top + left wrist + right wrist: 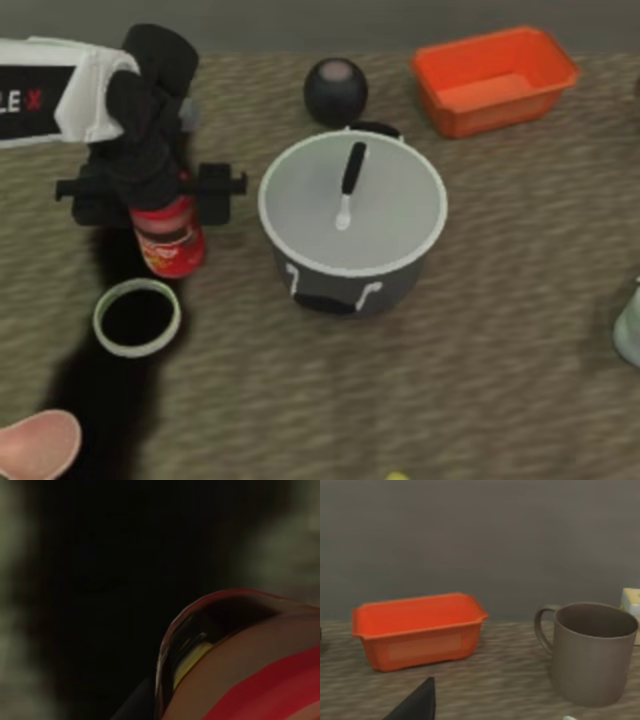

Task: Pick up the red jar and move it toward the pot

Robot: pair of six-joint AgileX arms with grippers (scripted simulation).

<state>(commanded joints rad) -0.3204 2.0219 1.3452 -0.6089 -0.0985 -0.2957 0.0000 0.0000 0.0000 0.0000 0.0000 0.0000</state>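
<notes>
My left gripper (160, 205) is shut on the red jar (168, 240), which hangs tilted above the table and throws a dark shadow toward the near left. The jar is left of the pot (352, 215), with a gap of bare table between them. The pot is dark grey with a pale lid and a black strip handle (353, 168). The left wrist view is mostly dark, with the red jar (250, 670) filling one corner up close. Only a dark part of my right gripper (420, 702) shows, in its own wrist view; it is outside the top view.
A black ball (336, 90) and an orange tub (495, 80) stand behind the pot. A pale-rimmed ring cup (137, 318) sits just in front of the jar. A pink object (40, 445) lies near left, and a brown mug (592, 652) stands near the right arm.
</notes>
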